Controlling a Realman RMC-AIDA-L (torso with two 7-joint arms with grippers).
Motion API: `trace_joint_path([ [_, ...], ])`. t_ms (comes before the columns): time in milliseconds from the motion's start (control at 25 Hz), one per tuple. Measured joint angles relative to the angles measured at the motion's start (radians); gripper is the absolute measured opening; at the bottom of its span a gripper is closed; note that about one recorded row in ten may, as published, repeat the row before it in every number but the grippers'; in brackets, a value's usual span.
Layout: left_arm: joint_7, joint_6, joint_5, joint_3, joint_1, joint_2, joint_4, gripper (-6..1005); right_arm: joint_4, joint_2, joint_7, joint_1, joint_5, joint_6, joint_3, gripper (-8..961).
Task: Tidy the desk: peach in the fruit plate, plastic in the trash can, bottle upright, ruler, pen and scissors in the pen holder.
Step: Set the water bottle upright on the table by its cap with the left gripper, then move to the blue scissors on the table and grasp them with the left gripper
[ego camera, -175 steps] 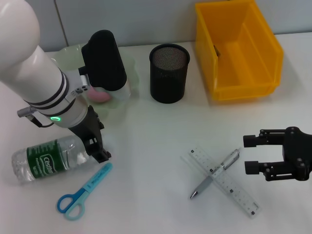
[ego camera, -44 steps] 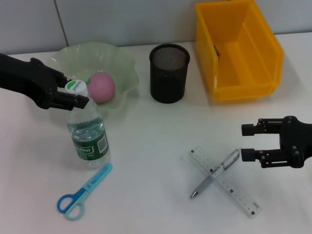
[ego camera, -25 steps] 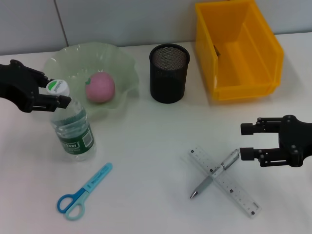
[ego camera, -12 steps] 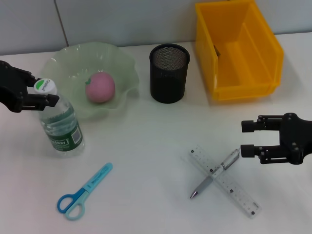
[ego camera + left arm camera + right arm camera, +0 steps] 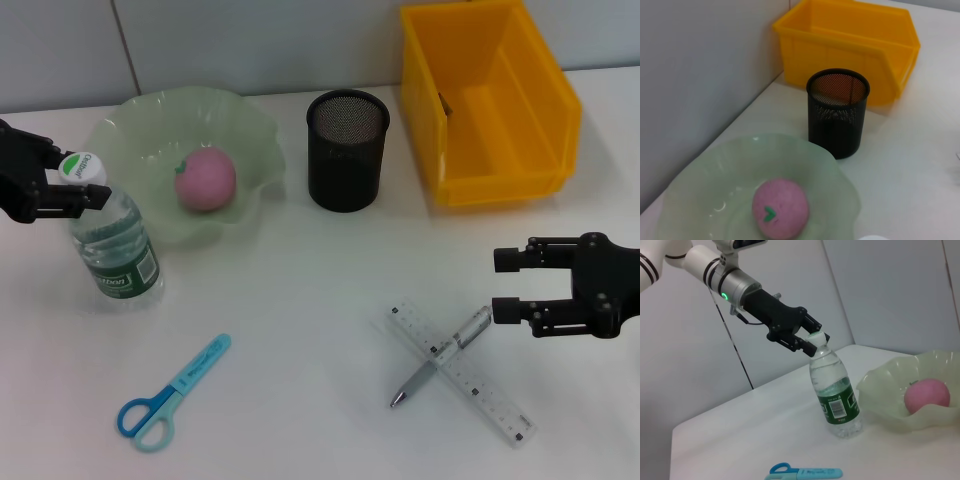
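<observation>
Left jaws [image 5: 72, 188] are clamped on the cap of the bottle [image 5: 108, 250], gripping high so it stands upright on the counter [image 5: 300, 300], just beside the fruit plate [image 5: 150, 120]. Peach [image 5: 205, 180] sits in that plate. Right jaws [image 5: 510, 286] hang apart, just past the pen [image 5: 445, 352] crossed over the ruler [image 5: 460, 372], likely next for the pen holder [image 5: 346, 150]. Scissors [image 5: 170, 395] lie below the bottle; trash can [image 5: 487, 100] stands beyond the holder.

white desk [image 5: 300, 290], grey wall [image 5: 250, 40]
</observation>
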Motion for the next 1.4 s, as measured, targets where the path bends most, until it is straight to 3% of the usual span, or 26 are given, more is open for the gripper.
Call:
trace_joint_path([
  [1120, -0.008, -0.014, 0.011, 0.010, 0.003, 0.001, 0.003, 444, 0.000, -0.001, 0.001, 0.004, 0.001, 0.000, 0.000, 725],
  [1400, -0.027, -0.020, 0.056, 0.007, -0.008, -0.009, 0.006, 483, 0.002, -0.001, 0.001, 0.010, 0.000, 0.000, 0.000, 725],
])
